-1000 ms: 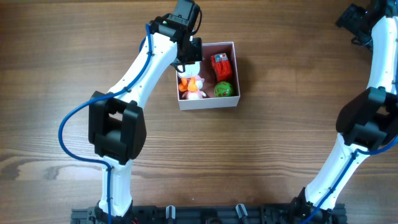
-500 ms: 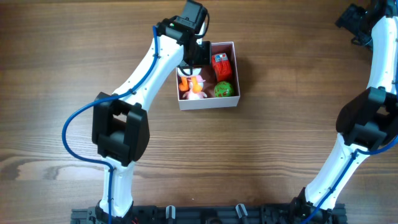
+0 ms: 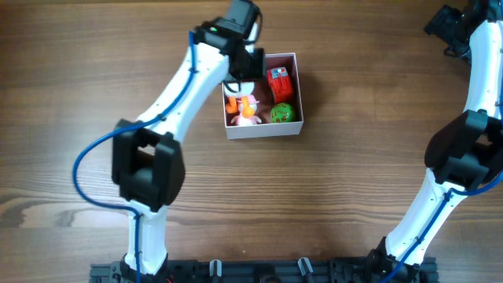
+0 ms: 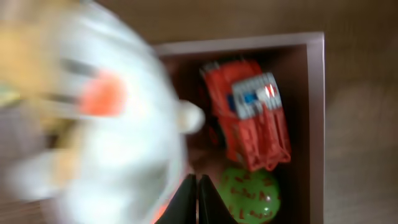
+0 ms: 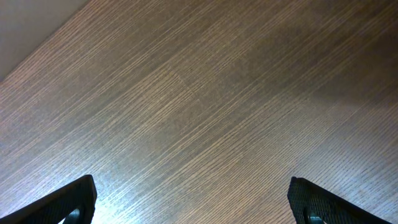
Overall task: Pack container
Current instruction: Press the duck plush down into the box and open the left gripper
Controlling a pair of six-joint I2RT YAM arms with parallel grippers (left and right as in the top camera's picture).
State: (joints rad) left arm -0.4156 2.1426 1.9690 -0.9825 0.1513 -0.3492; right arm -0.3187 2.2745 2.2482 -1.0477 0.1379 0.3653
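Upper centre of the overhead frame, the container [image 3: 263, 132] holds a red truck [image 3: 279, 82], green ball [image 3: 283, 114] and orange-pink toy [image 3: 245, 110]; I judge packing nearly done. My left gripper [image 4: 197, 199] hovers there, fingers pressed together; my right gripper [image 5: 193, 199] is spread wide, upper right.

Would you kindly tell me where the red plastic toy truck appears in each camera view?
Overhead: red plastic toy truck, upper right of the white-walled container.
Left wrist: truck right of centre.
Right wrist: not in it.
Shared landmark: the green spotted ball beside it.
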